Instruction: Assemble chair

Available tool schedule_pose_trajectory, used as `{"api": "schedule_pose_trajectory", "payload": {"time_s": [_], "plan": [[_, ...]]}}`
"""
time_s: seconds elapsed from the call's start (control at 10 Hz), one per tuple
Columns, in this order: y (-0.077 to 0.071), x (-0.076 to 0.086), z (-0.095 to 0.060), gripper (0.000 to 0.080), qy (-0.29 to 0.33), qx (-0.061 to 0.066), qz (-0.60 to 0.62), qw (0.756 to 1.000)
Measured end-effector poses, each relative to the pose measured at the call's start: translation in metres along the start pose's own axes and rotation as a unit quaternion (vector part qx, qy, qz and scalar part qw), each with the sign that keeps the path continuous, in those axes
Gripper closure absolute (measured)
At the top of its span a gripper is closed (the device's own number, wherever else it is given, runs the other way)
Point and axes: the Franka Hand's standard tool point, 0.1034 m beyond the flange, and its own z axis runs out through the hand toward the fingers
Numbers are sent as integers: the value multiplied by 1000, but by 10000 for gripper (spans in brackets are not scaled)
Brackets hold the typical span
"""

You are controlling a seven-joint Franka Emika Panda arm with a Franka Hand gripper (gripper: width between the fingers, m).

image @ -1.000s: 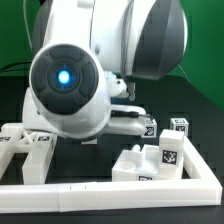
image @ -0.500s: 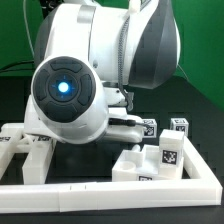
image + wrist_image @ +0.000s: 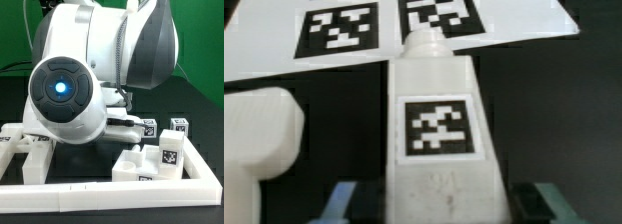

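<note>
In the wrist view a long white chair piece (image 3: 438, 150) lies on the dark table. It bears one square tag and ends in a narrow peg (image 3: 425, 42). My gripper (image 3: 448, 205) straddles its near end and is open, with a dark gap between each finger (image 3: 345, 202) and the piece. A rounded white chair part (image 3: 260, 135) lies beside it. In the exterior view the arm's body (image 3: 75, 90) hides the gripper. A stepped white chair block with tags (image 3: 160, 158) and two small tagged cubes stand at the exterior view's right.
The marker board (image 3: 384, 35) lies just past the peg. A long white border rail (image 3: 110, 187) runs along the front and up the right side. Another white tagged part (image 3: 25, 150) sits at the exterior view's left.
A second ago the arm's body sat slightly higher and turned differently. It has dropped and shifted a little to the exterior view's left, and has moved only slightly left in the last half second.
</note>
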Motion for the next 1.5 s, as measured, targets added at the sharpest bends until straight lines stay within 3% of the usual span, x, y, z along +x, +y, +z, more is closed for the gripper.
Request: {"api": "schedule_pose_trajectory", "payload": {"time_s": [0.3,0.5,0.7,0.8,1.1,1.2,1.3,1.4,1.5], "plan": [[1,-1,-4,514,2,3,3,1000],[1,-26,-63,512,42,26,37,998],[2,-52,-100,512,66,34,70,995],[13,-49,-106,512,90,13,46,995],[1,-39,-118,512,210,23,42,976],[-10,-44,-131,512,240,34,54,969],[-25,-50,-161,512,289,65,67,953],[-32,-55,-191,512,336,107,102,930],[-32,-58,-204,512,362,118,110,918]]}}
